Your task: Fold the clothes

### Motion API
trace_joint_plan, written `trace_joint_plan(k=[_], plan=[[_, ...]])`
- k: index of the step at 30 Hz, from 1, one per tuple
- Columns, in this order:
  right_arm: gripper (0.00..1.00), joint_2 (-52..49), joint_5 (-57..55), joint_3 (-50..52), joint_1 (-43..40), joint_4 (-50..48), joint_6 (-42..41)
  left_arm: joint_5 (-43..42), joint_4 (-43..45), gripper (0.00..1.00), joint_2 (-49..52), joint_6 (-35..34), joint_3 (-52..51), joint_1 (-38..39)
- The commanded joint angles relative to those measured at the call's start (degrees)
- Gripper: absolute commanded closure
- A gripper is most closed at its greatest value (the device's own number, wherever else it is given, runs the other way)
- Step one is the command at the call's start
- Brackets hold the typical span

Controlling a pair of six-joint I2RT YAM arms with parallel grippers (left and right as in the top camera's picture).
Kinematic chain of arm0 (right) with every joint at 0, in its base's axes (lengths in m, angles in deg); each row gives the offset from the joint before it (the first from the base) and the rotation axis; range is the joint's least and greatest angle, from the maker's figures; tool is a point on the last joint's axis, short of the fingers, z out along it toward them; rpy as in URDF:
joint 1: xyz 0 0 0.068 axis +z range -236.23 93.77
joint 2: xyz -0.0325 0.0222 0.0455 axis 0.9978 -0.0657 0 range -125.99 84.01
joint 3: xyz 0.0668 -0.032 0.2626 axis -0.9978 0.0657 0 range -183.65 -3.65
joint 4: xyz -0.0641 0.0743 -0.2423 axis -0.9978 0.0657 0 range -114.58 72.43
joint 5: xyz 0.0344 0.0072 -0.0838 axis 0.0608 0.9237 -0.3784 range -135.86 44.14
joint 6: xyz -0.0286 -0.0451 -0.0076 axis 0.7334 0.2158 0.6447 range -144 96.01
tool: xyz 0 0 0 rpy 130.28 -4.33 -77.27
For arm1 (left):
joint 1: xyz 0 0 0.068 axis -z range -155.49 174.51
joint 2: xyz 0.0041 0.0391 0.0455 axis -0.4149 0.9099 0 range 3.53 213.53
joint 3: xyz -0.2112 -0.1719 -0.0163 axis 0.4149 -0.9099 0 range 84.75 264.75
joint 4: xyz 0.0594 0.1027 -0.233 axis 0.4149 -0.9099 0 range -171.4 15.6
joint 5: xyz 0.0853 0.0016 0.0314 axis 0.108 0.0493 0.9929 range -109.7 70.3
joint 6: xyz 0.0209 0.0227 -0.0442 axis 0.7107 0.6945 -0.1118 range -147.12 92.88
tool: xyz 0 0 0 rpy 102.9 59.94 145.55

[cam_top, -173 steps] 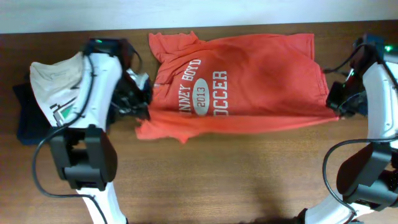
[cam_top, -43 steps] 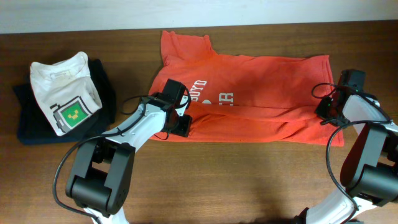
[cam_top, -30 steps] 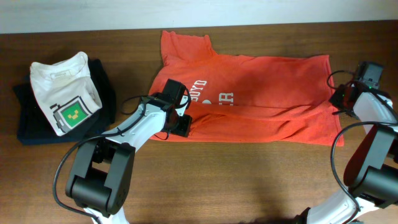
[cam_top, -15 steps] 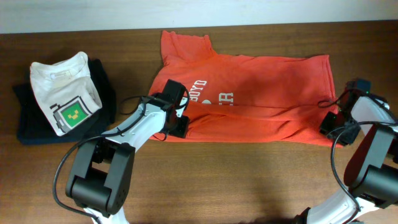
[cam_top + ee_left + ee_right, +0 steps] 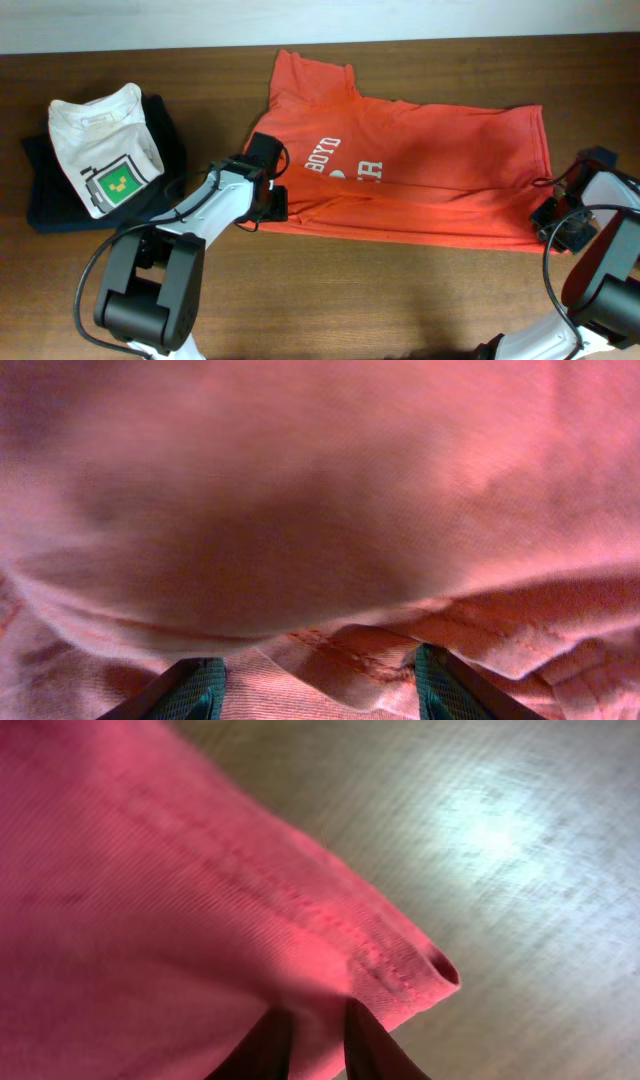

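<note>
The clothes point(image 5: 430, 160), a red-orange T-shirt with white lettering, lie flat across the wooden table point(image 5: 350, 300), folded along their length, a sleeve at the back left. My left gripper point(image 5: 272, 203) rests on the near left edge of the shirt. In the left wrist view the left gripper point(image 5: 320, 685) stands open, with wrinkled cloth point(image 5: 320, 510) lying loose between its wide-set fingers. My right gripper point(image 5: 556, 222) is at the near right corner. In the right wrist view the right gripper point(image 5: 312, 1040) is slightly open at the hemmed corner of the shirt point(image 5: 150, 900).
A white T-shirt with a green pixel graphic point(image 5: 100, 150) lies on a dark navy folded garment point(image 5: 165, 150) at the far left. Bare wood point(image 5: 500, 850) shows just right of the shirt's corner. The table's back edge meets a pale wall.
The shirt has slid a little to the right. My right gripper dropped from the right hem to the near right corner and opened slightly. The left gripper shifted slightly.
</note>
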Motion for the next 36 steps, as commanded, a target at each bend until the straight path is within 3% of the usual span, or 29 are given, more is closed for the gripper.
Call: trace_joint_plan(k=[1, 8, 17, 23, 30, 36], plan=[[0.77, -2.60, -5.07, 2.08, -2.45, 0.31, -1.77, -0.79, -3.78, 0.38, 2.78, -4.81, -6.58, -1.57], [0.77, -2.49, -3.56, -2.03, -2.43, 3.32, -1.70, -0.87, -13.68, 0.38, 2.40, -10.43, -7.39, -1.57], [0.69, 3.28, 21.73, -10.62, 1.20, 12.15, 12.04, -1.18, -7.32, 0.32, -6.49, -9.70, -3.78, -1.57], [0.67, 3.23, 23.74, -10.08, 12.96, 15.04, 19.34, -1.84, -6.64, 0.28, -7.56, -9.68, -3.43, -1.53], [0.67, 2.75, 23.26, -6.38, 24.76, 11.04, 16.70, -1.84, -6.05, 0.27, -7.56, -9.70, -3.43, -1.57], [0.68, 1.66, 23.78, -5.68, 27.96, 12.68, 12.79, -1.84, -6.03, 0.26, -7.56, -9.70, -3.43, -1.57]])
